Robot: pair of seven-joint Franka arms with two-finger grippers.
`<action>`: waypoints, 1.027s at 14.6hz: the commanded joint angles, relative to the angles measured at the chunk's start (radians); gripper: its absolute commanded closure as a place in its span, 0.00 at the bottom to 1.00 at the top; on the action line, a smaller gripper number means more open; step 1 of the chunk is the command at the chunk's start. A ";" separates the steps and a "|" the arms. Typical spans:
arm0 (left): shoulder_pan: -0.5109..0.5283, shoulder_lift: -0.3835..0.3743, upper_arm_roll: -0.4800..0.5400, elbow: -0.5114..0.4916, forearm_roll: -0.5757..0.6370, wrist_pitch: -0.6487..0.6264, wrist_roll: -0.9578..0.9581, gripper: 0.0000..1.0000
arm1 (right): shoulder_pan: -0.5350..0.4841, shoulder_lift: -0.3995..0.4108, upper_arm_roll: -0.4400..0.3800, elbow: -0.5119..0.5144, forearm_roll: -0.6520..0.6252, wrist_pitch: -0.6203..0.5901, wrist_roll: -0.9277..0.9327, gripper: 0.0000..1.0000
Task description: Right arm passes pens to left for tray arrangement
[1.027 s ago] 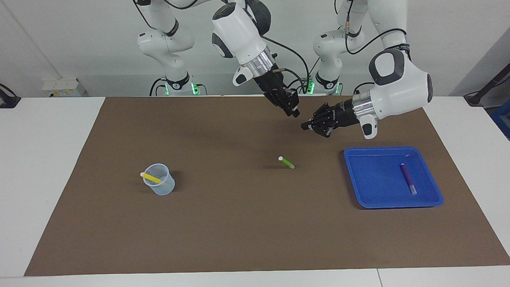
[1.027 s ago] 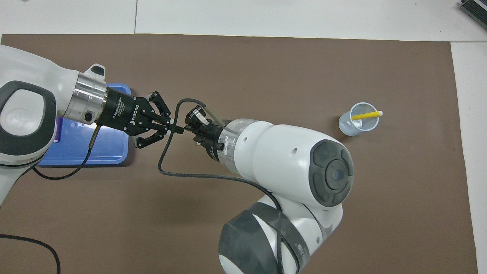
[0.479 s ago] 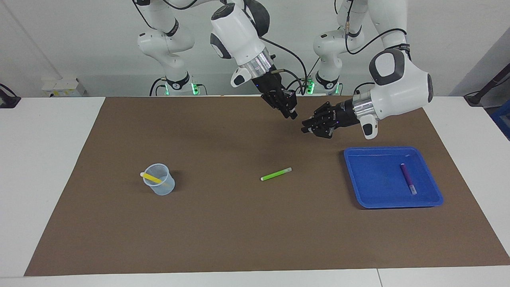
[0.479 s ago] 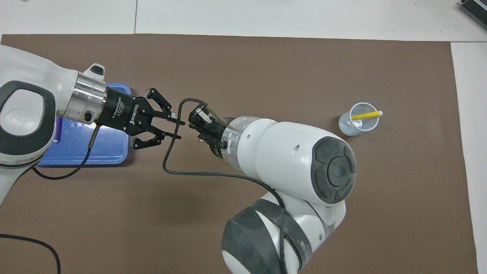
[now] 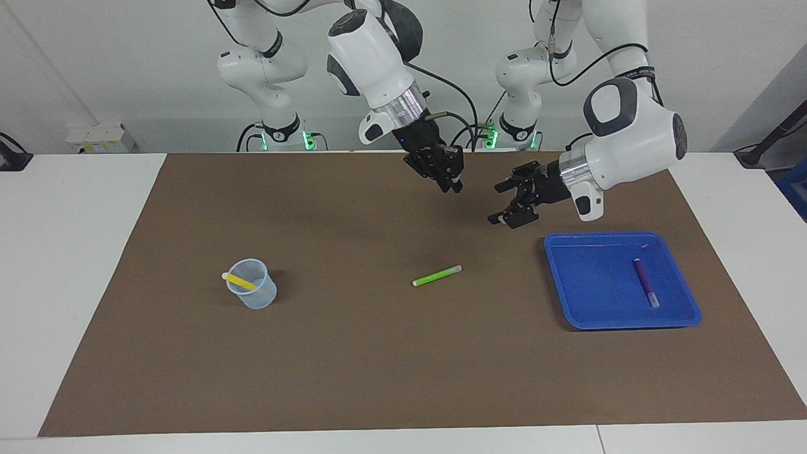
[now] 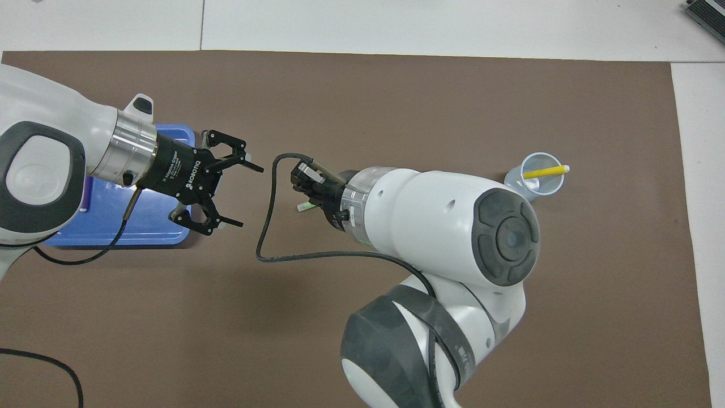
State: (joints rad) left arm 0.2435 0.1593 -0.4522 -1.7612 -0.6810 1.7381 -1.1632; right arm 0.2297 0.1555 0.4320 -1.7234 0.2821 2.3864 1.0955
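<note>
One pen [image 5: 437, 276] lies on the mat [image 5: 378, 366] between the cup [image 5: 253, 292] and the tray [image 5: 592, 284].

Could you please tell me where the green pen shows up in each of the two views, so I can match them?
Facing view: the green pen lies flat on the brown mat near the middle, between the cup and the tray.
Overhead view: almost wholly hidden under the right arm; only a pale tip peeks out beside the wrist.
Shared landmark: the blue tray at the left arm's end.

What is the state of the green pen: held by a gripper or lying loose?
Lying loose: the green pen rests flat on the brown mat, no gripper touching it.
</note>
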 commanded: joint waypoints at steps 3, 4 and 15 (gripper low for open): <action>0.010 -0.037 0.010 -0.020 0.105 0.003 0.114 0.00 | -0.043 0.004 0.007 0.027 -0.023 -0.091 -0.160 0.69; 0.002 -0.043 0.007 -0.014 0.157 0.006 0.115 0.00 | -0.044 0.004 0.007 0.027 -0.021 -0.096 -0.181 0.69; -0.072 -0.107 0.006 -0.121 0.248 0.052 0.047 0.10 | -0.105 -0.013 0.004 0.025 -0.078 -0.235 -0.616 0.69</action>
State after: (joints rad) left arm 0.2130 0.1035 -0.4546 -1.8258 -0.4488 1.7477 -1.0329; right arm 0.1481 0.1547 0.4304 -1.7054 0.2267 2.2007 0.5935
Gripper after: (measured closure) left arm 0.115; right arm 0.687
